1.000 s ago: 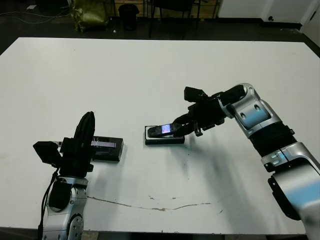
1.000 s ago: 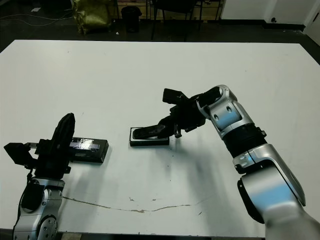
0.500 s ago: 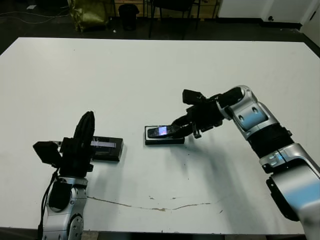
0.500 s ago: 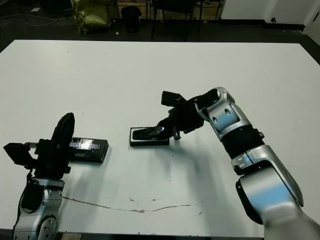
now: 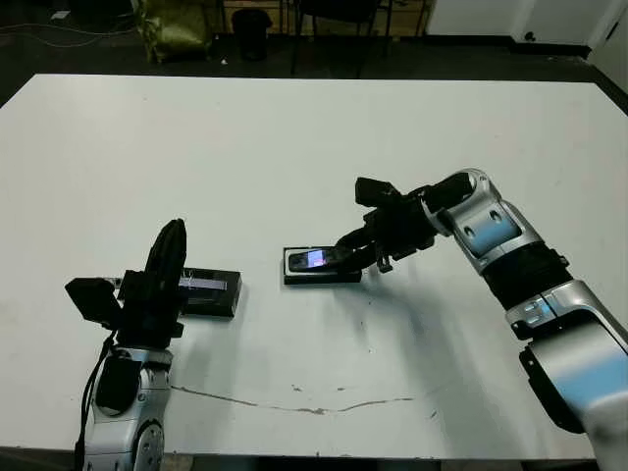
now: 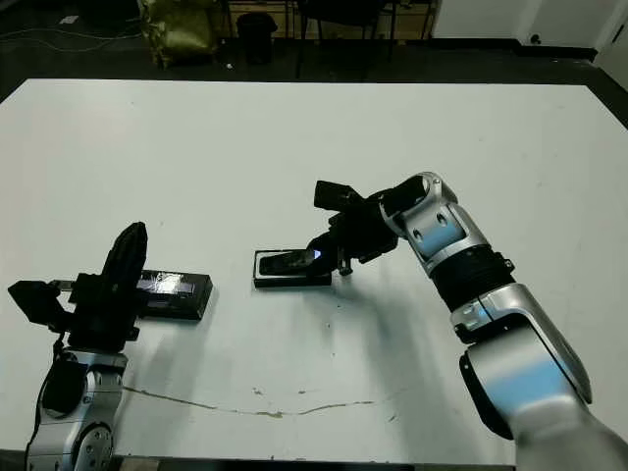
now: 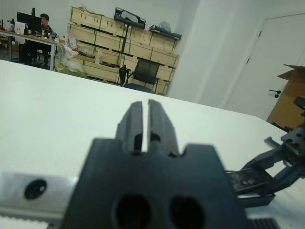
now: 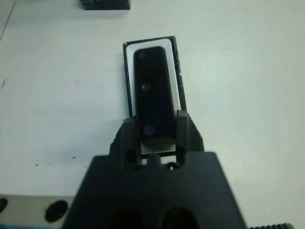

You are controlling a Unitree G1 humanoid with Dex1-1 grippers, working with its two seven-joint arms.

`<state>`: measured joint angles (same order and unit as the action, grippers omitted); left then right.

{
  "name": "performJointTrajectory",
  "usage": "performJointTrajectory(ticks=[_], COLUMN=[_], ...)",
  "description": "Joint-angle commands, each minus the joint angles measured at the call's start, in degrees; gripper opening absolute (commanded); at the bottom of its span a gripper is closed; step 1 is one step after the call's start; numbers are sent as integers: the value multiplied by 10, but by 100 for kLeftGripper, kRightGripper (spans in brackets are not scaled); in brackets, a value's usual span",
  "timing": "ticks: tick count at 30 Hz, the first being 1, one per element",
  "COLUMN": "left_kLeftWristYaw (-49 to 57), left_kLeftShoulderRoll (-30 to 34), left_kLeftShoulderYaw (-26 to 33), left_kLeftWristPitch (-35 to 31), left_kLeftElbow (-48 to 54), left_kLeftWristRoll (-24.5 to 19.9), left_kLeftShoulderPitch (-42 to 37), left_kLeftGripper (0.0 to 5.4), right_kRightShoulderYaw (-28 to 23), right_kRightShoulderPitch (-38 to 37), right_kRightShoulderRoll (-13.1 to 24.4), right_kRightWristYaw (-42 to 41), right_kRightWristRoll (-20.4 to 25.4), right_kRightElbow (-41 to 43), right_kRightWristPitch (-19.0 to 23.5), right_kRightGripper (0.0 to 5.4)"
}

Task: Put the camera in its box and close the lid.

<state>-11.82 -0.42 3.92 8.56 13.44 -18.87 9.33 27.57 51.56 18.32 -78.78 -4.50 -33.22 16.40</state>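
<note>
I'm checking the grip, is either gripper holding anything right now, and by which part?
The right gripper holds the camera by its sides at the near end, over the box. The left gripper holds nothing.

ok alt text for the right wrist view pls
The right gripper holds one end of the black camera between its two fingers, lengthwise over the white-lined box on the white table. A corner of the lid shows beyond.

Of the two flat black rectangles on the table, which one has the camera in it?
The white-lined black tray by the right gripper, whose fingers hold the slim black camera over it. The other, the silver-striped black lid, lies bare near the left gripper.
</note>
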Motion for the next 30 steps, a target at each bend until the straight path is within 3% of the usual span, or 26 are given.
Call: performJointTrajectory(ticks=[1, 3, 7, 12, 26, 30], left_kLeftWristYaw=[2, 2, -3, -1, 1, -5], left_kLeftShoulderRoll=[2, 2, 2, 2, 0, 2], left_kLeftShoulderYaw=[1, 0, 1, 1, 0, 0], left_kLeftWristPitch=[-4, -5, -5, 0, -4, -3], left_kLeftElbow=[-5, -5, -8, -11, -8, -11], left_kLeftWristRoll=[5, 6, -1, 6, 5, -1], left_kLeftShoulderPitch=[10, 10, 9, 8, 11, 10], left_kLeftGripper=[0, 0, 0, 0, 0, 0], right_kRightShoulderYaw=[20, 20, 20, 15, 11, 6], right_kRightShoulderPitch=[-11, -5, 5, 7, 3, 1], right_kRightShoulderRoll=[-8, -5, 0, 4, 2, 1], right_kRightWristYaw=[-6, -16, -24, -26, -13, -12], right_kRightWristRoll=[-11, -11, -12, -13, -18, -13], right_kRightElbow=[3, 0, 0, -13, -15, -15], right_kRightWristPitch=[5, 7, 1, -61, -57, -50], right_kRightGripper=[37, 37, 112, 225, 530, 535])
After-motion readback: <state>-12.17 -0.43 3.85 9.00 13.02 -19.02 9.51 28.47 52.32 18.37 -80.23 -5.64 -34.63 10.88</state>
